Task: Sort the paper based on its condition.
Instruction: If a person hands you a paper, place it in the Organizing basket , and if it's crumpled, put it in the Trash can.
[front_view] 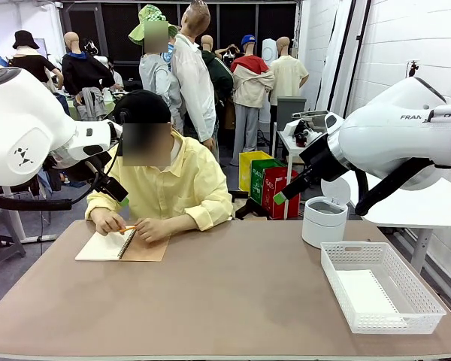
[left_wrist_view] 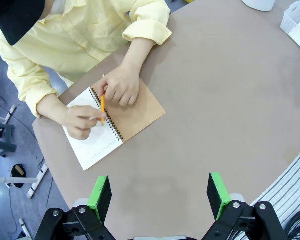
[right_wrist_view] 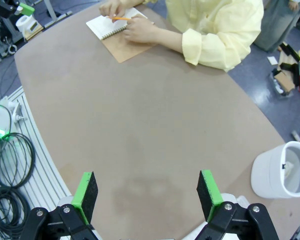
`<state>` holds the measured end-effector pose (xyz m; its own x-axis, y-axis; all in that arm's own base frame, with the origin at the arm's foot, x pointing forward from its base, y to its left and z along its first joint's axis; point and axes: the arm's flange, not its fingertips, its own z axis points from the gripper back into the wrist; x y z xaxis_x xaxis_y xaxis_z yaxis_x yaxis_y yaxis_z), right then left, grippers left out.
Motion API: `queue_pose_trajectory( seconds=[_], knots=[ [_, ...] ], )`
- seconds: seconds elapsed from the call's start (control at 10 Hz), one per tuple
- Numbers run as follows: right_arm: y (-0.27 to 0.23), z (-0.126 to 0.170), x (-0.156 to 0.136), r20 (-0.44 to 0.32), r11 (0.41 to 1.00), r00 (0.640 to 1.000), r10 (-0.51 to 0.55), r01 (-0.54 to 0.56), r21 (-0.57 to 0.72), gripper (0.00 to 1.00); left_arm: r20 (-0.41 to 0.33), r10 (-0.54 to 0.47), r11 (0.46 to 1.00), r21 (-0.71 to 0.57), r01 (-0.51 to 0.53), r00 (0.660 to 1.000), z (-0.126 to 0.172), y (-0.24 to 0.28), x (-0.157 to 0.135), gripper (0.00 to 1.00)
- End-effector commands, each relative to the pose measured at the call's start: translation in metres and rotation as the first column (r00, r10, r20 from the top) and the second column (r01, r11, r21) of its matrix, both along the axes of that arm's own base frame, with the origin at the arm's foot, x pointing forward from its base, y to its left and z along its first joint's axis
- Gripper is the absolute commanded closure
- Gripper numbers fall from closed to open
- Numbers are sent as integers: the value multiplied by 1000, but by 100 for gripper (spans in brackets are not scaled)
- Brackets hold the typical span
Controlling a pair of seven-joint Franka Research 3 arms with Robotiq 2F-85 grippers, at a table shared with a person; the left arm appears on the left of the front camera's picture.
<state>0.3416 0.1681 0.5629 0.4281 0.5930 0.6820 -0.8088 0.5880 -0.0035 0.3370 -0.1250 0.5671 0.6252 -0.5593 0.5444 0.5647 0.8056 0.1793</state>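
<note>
A person in a yellow shirt sits at the far side and holds an orange pencil between both hands over an open spiral notebook (front_view: 122, 246) with a brown cover (left_wrist_view: 135, 112), also seen in the right wrist view (right_wrist_view: 121, 42). A white sheet of paper (front_view: 364, 292) appears to lie flat in the white basket (front_view: 417, 297). My left gripper (left_wrist_view: 160, 192) hangs open high above the table near the notebook, holding nothing. My right gripper (right_wrist_view: 147, 195) is open too, high over the bare middle of the table.
A white round bin (front_view: 325, 220) stands at the back right beside the basket; something pale shows inside the bin (right_wrist_view: 291, 167). Both arms are raised at the table's sides, left gripper (front_view: 113, 188) and right gripper (front_view: 288, 189). Cables (right_wrist_view: 10, 165) lie off the table edge.
</note>
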Motion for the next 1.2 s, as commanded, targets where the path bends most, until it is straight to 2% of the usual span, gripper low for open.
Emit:
queue_pose_trajectory(
  seconds=[0.0, 1.1],
  knots=[
    [0, 0, 1, -2, 1000, 1000, 0, 0, -1, 0, 2, 0, 1000, 0, 0, 1000, 1, 1, 0, 0],
    [0, 0, 1, -2, 1000, 1000, 0, 0, -1, 0, 2, 0, 1000, 0, 0, 1000, 1, 1, 0, 0]
  ],
)
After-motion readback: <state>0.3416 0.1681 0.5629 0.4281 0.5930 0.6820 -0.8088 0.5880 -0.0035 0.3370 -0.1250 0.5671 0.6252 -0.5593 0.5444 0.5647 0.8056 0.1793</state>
